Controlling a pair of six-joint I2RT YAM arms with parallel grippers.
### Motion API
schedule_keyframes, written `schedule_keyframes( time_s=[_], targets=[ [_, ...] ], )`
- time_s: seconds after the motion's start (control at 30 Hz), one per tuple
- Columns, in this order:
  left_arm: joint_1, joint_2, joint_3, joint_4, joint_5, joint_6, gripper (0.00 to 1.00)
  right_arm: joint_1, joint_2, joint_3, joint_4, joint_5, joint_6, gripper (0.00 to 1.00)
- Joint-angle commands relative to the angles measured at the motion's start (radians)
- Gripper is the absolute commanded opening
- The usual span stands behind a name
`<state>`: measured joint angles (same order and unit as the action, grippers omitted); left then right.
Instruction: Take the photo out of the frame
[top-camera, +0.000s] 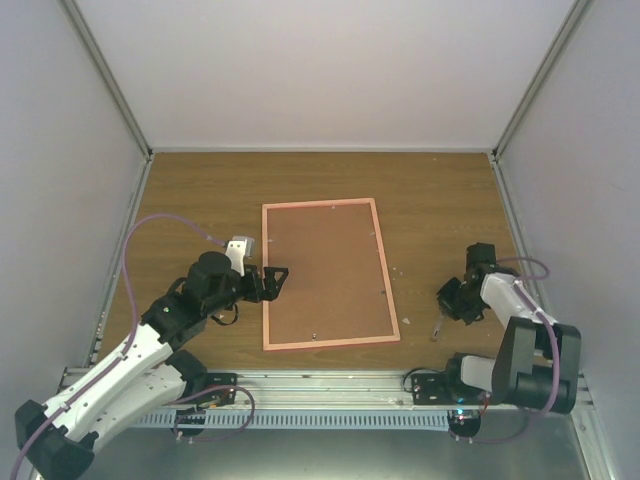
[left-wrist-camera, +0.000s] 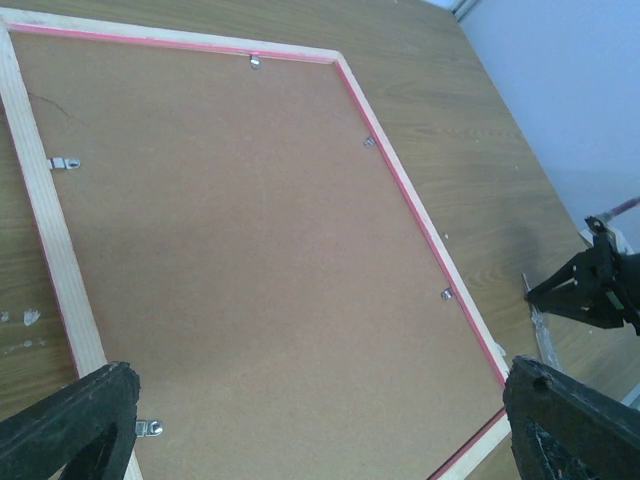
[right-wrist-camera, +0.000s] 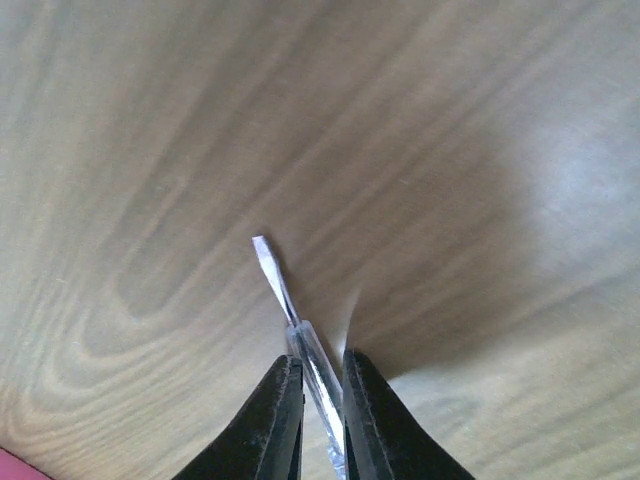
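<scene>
I've got the right pincer (right-wrist-camera: 315, 385) part open around the screwdriver (right-wrist-camera: 283, 290), to the right of the frame (top-camera: 330, 203), and the left pincer (top-camera: 272, 280) spread wide at its left edge, holding nothing. The frame lies face down in the middle of the bench (top-camera: 440, 190) with the photo hidden under the brown backing (top-camera: 325, 270). So I'd slide the blade flat under each metal clip (left-wrist-camera: 447, 294) and lever gently.
</scene>
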<state>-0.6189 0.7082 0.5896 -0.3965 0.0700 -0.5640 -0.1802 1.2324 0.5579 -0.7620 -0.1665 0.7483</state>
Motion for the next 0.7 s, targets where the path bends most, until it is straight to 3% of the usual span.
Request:
schedule_keyframes(
  time_s=[0.0,0.23,0.43,0.67],
  targets=[
    [0.005,-0.011,-0.007,0.045,-0.002,0.014,0.99,0.042,0.069,0.072,0.069,-0.005,-0.009,0.12],
    [0.005,-0.006,-0.005,0.048,0.006,0.005,0.99,0.099,0.209,0.195,0.088,0.056,-0.056,0.11],
    [0.007,0.005,-0.010,0.060,0.019,-0.004,0.99,0.136,0.194,0.183,0.014,0.075,-0.098,0.32],
    [0.007,0.021,-0.009,0.084,0.049,-0.014,0.99,0.236,0.109,0.143,-0.074,0.059,-0.075,0.42]
  ],
)
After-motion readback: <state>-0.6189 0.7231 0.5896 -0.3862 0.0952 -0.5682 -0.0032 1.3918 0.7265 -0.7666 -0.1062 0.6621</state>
